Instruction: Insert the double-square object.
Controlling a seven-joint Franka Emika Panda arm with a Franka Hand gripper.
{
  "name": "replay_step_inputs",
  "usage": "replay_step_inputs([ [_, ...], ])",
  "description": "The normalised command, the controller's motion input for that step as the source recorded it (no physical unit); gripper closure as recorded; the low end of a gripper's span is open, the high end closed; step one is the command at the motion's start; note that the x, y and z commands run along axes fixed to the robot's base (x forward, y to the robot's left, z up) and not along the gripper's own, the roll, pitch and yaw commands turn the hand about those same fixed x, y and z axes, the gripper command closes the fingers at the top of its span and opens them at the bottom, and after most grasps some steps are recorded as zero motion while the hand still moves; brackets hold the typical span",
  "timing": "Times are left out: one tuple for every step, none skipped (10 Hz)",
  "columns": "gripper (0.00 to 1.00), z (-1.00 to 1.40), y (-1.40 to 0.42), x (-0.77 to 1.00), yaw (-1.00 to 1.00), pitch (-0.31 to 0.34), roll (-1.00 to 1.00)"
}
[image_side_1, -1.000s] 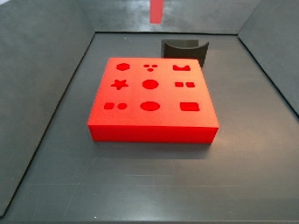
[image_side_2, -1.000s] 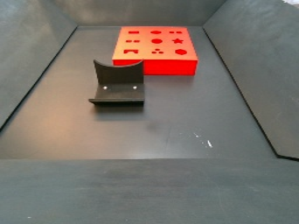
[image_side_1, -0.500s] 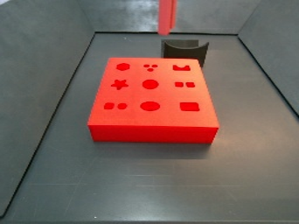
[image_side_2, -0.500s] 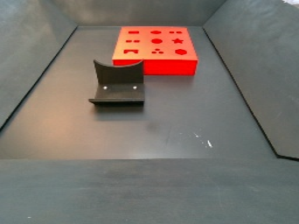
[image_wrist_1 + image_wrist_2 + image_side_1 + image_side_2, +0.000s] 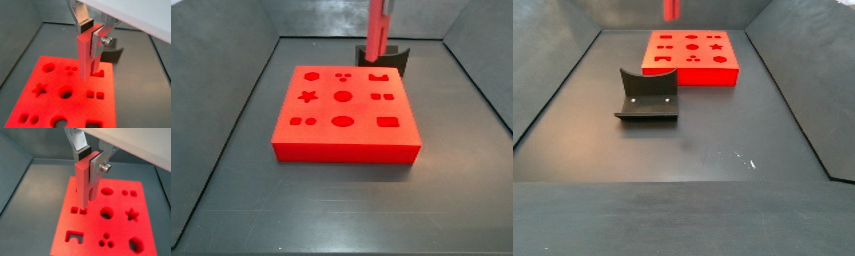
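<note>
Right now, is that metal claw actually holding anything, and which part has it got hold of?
Yes. The gripper is shut on the tall red double-square object by its upper end; the peg hangs upright above the flat red block with shaped holes.

Gripper, silver fingers clamped on the upper end of the red peg. The peg hangs upright above the red block, its lower end over the paired square holes. Grey floor surrounds the block.
</note>
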Motion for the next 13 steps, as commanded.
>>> replay_step_inputs([
  [1.00, -0.36, 0.11, 0.23, -0.83, 0.073, -0.06],
  [1.00, -0.31, 0.05, 0.25, -0.75, 0.153, -0.15],
  [1.00, -0.35, 0.01, 0.22, -0.72, 0.219, -0.20],
  [1.00, -0.27, 0.00, 0.18, -0.75, 0.187, -0.23],
  [1.00, -0.25, 0.00, 0.18, -0.75, 0.160, -0.23],
  [1.00, -0.22, 0.00, 0.07, -0.78, 0.126, -0.22],
  [1.00, -0.21, -0.01, 0.01, -0.80, 0.107, -0.21],
  [1.00, -0.23, -0.01, 0.00, -0.81, 0.124, -0.21],
  [1.00, -0.24, -0.01, 0.00, -0.81, 0.130, -0.20],
  [1.00, -0.20, -0.03, 0.00, -0.94, 0.000, -0.13],
  [1.00, -0.22, -0.01, 0.00, -1.00, -0.037, -0.08],
  [1.00, -0.13, -0.01, 0.00, -1.00, -0.104, -0.10],
  [1.00, -0.13, -0.01, 0.00, -1.00, -0.107, -0.10],
])
